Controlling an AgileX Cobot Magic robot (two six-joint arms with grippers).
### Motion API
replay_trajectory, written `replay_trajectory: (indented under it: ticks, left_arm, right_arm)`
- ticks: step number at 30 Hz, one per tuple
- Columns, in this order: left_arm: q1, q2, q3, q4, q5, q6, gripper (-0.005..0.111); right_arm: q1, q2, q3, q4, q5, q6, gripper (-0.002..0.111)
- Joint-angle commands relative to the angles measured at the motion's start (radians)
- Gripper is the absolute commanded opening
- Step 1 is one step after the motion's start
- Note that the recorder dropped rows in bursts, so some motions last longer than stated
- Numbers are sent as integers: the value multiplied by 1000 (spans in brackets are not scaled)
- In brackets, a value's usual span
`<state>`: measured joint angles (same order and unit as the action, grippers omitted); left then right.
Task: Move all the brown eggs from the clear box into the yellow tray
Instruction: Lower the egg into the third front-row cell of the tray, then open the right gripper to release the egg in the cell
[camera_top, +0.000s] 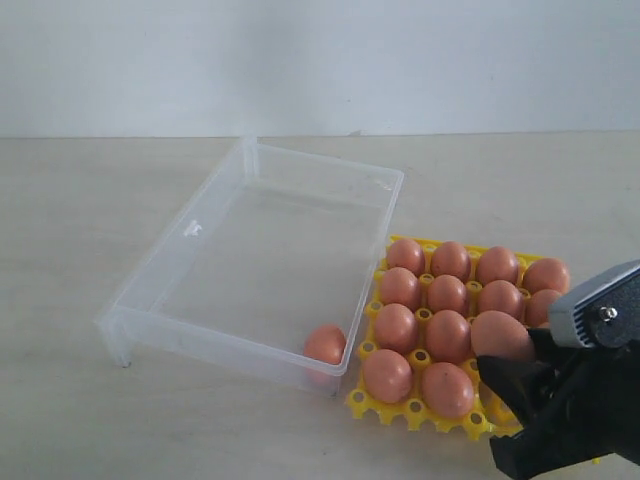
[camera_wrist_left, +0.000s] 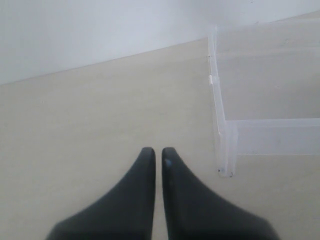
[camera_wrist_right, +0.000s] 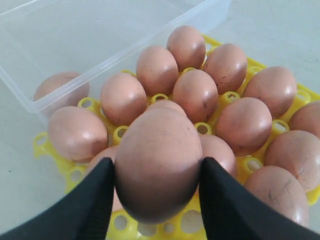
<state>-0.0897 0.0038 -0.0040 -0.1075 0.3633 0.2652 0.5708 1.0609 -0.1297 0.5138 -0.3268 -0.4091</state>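
Surface (camera_top: 80, 200) carries box (camera_top: 180, 275), tray (camera_top: 418, 412) just beside it — tray mostly filled with eggs (camera_top: 447, 292). Right gripper (camera_wrist_right: 156, 167) jaws wide, clamped on held egg (camera_top: 500, 335) above tray. Left gripper (camera_wrist_left: 157, 152) jaws closed, empty, near box. Lone egg (camera_top: 325, 345) in box corner by tray.

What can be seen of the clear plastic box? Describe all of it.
The shallow rectangular clear plastic box has low transparent walls, a small lip and a tab on one long wall. It sits flat on the pale table, close beside the yellow plastic egg tray; contact cannot be told. Only one smooth orange-brown egg lies inside, in its near corner by the tray.
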Motion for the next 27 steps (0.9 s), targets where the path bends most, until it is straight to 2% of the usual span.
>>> replay_trajectory:
  ticks: [1,12,20,25,27]
  left_arm:
    - [4,-4,4,0,-4,-11,4]
    - [4,-4,4,0,-4,-11,4]
    - [4,-4,4,0,-4,-11,4]
    - [4,-4,4,0,-4,-11,4]
    - [4,-4,4,0,-4,-11,4]
  right_arm:
    - [-4,-1,28,-7,-54,-28,0]
    - [-4,14,69,-5,-72,-2,0]
    - [-4,279,69,-33,-213,18,0]
    - [-4,287,69,-189,-274,97,0]
    - [-4,287,69,-191,-278,97,0]
